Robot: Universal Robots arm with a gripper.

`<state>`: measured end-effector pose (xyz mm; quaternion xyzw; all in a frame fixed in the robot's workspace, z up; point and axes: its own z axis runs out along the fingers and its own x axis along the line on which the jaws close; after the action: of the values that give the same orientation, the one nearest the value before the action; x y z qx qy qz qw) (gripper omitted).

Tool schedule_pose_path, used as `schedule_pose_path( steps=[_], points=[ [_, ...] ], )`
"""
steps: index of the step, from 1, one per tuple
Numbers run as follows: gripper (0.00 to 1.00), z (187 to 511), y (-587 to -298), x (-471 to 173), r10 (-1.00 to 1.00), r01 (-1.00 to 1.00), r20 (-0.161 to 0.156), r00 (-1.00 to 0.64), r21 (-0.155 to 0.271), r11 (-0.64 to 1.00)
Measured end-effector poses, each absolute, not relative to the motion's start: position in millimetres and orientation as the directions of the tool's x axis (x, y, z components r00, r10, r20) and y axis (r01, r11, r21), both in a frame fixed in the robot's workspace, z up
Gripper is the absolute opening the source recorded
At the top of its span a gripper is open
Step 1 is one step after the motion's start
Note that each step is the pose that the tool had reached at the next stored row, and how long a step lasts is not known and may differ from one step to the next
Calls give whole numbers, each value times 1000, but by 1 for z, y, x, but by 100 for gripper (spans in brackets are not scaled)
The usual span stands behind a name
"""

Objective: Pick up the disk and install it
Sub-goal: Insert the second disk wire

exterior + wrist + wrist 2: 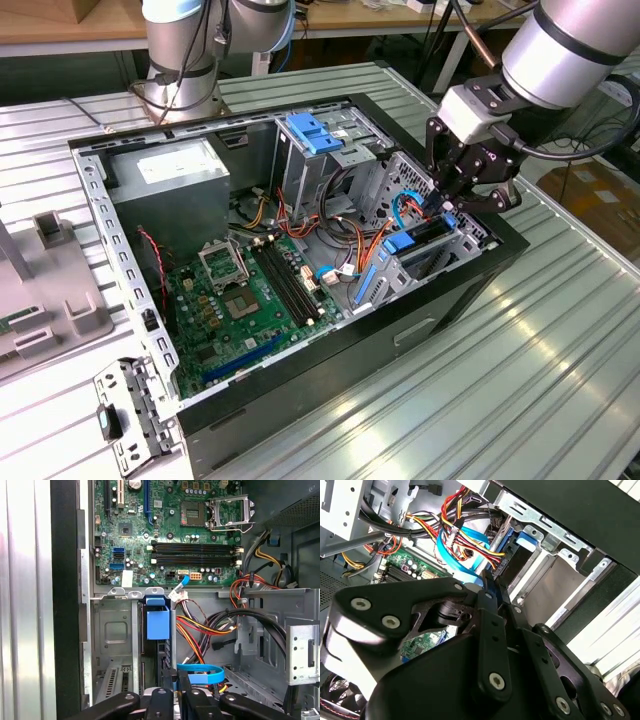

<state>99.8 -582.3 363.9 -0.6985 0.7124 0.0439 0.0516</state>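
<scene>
Black claw (452, 203) closed beside blue-railed disk (425, 240) upright in drive bay, no readable label.

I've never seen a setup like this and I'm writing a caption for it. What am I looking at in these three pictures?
A robot arm's black gripper reaches into an open computer case lying on a ribbed metal table. The exterior view comes from a camera beside the table; both wrist views come from cameras riding on the arm. Inside are a green motherboard, a grey power supply and coloured cables. The fingers are closed beside the disk, a hard drive with blue rails, standing edge-up in its metal bay.
</scene>
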Motion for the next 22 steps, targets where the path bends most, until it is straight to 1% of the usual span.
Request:
schedule_pose_path(
  steps=[22],
  points=[
    [16, 360, -586, 99, -991, -1000, -136, -19, -10, 20]
  ],
)
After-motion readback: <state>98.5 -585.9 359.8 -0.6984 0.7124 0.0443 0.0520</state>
